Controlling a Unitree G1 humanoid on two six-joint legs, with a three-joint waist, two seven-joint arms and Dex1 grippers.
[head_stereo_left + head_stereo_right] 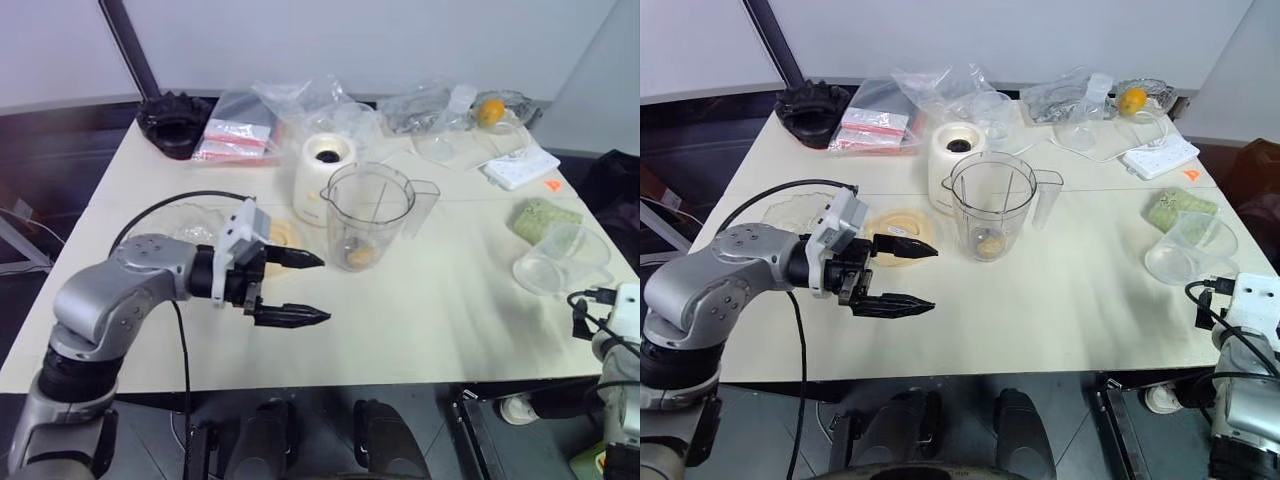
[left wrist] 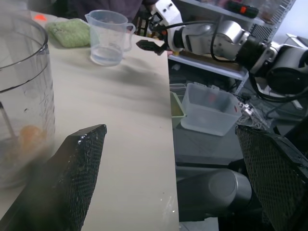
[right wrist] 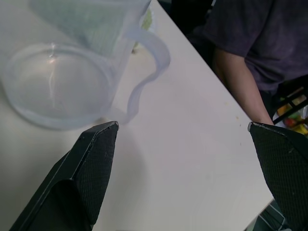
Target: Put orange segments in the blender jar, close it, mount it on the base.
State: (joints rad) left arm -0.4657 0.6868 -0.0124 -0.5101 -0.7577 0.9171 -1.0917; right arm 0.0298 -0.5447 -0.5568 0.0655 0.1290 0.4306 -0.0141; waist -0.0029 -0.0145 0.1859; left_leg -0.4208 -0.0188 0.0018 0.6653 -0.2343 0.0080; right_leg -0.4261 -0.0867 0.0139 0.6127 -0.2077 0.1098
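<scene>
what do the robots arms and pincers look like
The left arm has rounded silver-grey metal segments, a black wrist section and a white block on top, with a black cable looping along it. Its pincer has two tapered black fingers with a fine mesh texture inside. The right pincer's fingers look the same.

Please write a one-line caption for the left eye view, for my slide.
Open left tool beside the blender jar holding orange segments, with the base behind it.
</scene>
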